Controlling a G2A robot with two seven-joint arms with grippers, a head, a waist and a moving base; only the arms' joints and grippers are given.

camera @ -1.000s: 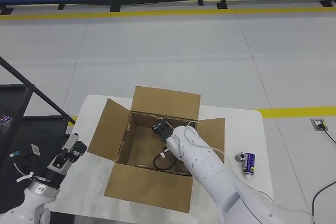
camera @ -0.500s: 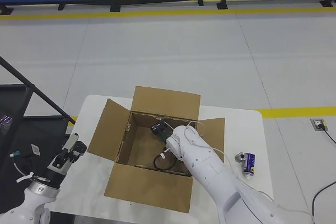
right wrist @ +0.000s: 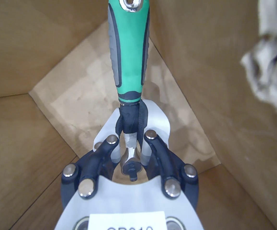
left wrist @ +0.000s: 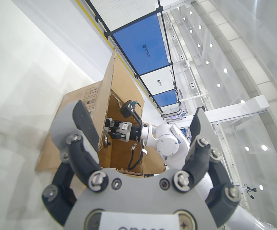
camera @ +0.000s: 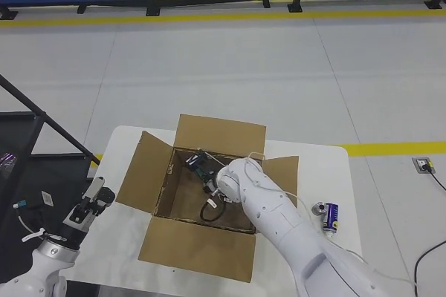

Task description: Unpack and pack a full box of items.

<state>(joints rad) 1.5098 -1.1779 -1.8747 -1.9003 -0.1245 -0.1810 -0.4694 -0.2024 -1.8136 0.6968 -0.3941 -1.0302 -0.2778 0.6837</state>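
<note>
An open cardboard box (camera: pixel 221 134) stands mid-table with its flaps spread. My right gripper (camera: pixel 199 165) is down inside it, shut on a ratchet wrench. The wrench's green and grey handle (right wrist: pixel 128 44) sticks out past the gripper (right wrist: pixel 131 123) toward a corner of the box floor (right wrist: pixel 85 101), and its metal head sits between the fingers. My left gripper (camera: pixel 98 191) rests over the table off the box's left flap, open and holding nothing. In the left wrist view, the left gripper (left wrist: pixel 140 118) faces the box (left wrist: pixel 81 101) and the right gripper (left wrist: pixel 109 130).
A small blue and white can (camera: pixel 328 217) lies on the table to the right of the box. A blurred pale object (right wrist: pixel 270 56) shows against a box wall in the right wrist view. A black rack (camera: pixel 15 148) stands left of the table.
The right gripper has shifted leftward and toward the box's back wall, wrench still in its grip. The left arm has kept still.
</note>
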